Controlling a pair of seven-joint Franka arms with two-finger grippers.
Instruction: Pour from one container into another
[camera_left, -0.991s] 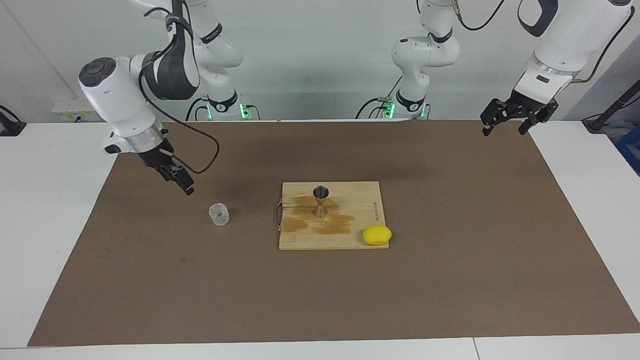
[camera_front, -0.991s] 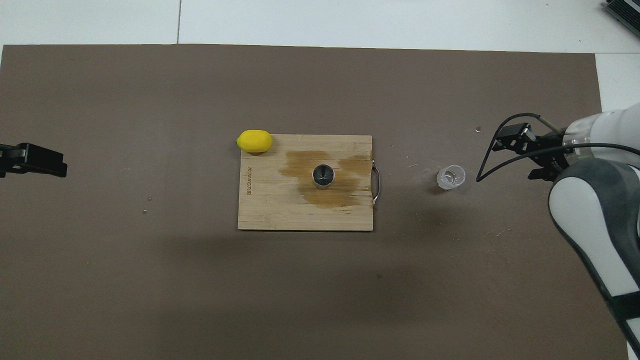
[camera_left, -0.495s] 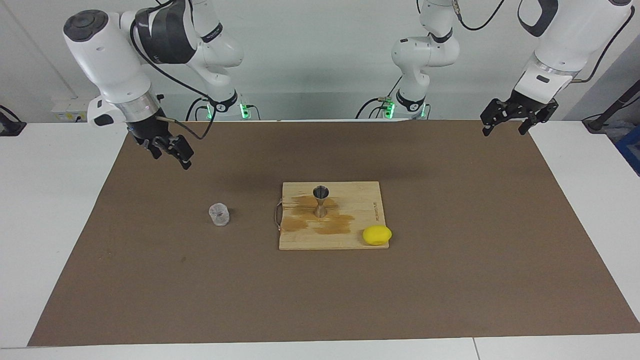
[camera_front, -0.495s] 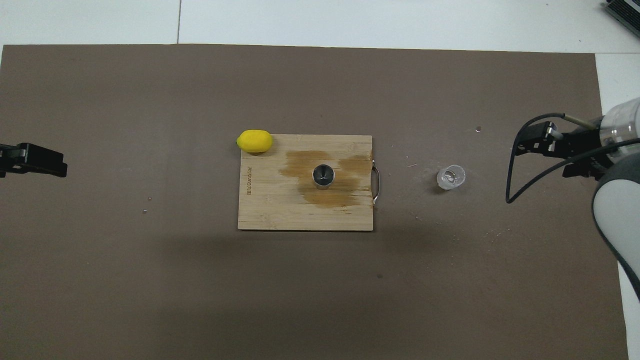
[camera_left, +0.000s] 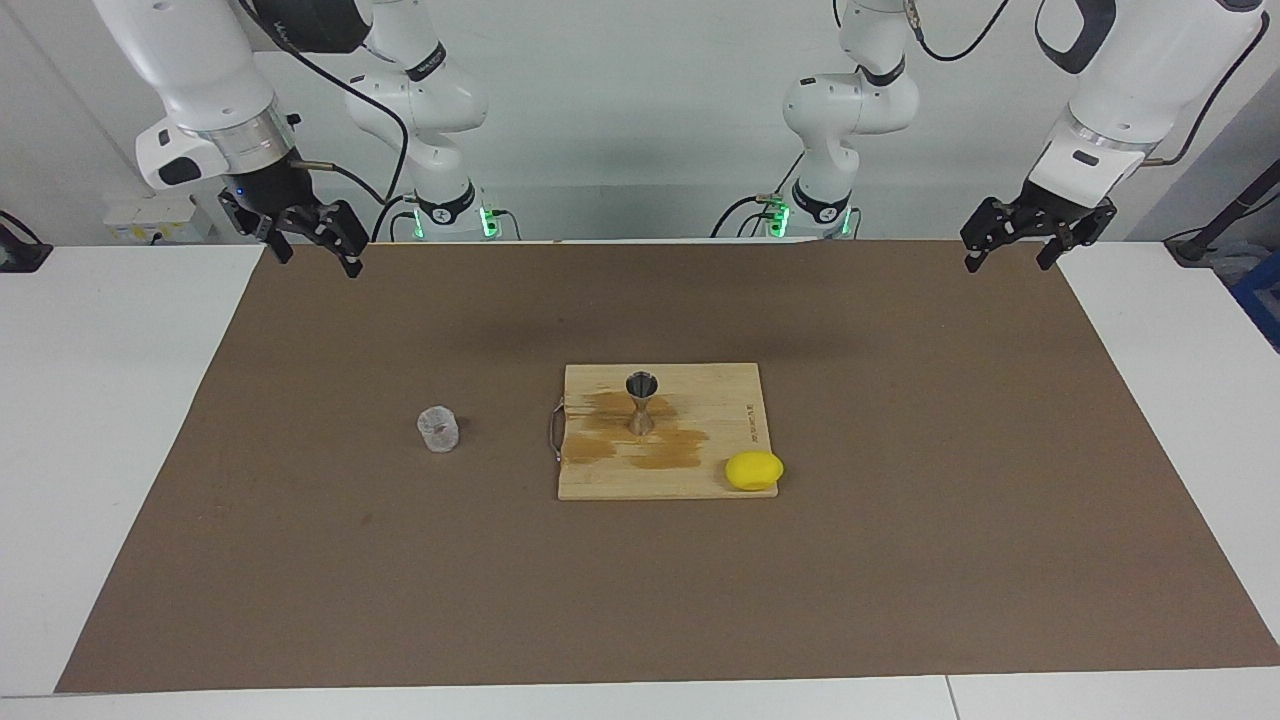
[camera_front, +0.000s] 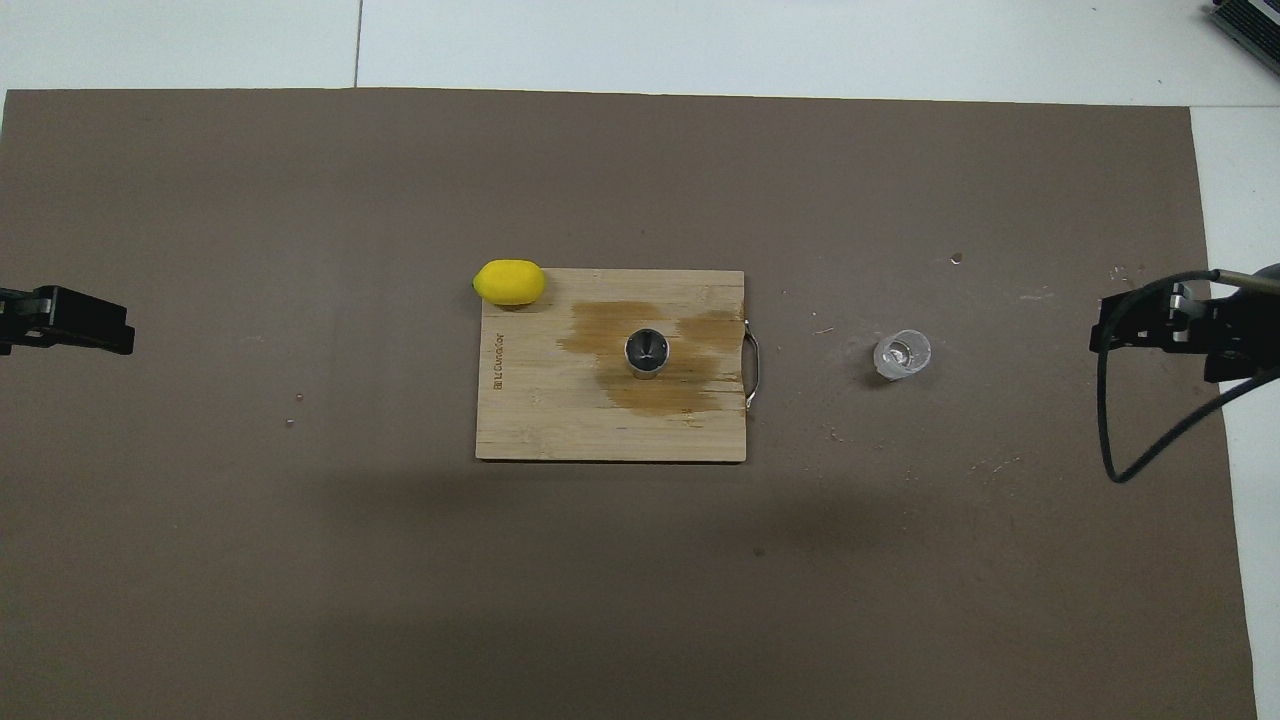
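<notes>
A brown mat covers the white table (camera_left: 120, 420). The glass cup (camera_left: 438, 429) stands upright toward the right arm's end, beside the wooden board (camera_left: 700, 470) carrying the upright jigger (camera_left: 641, 403). Left pincer (camera_left: 1008, 251) and right pincer (camera_left: 312, 253) hang open, both empty.

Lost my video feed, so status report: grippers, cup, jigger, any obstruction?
Left gripper and right gripper open, empty, raised at mat's ends. Glass cup upright on mat. Jigger upright on stained board. Lemon at board's corner, not obstructing.
</notes>
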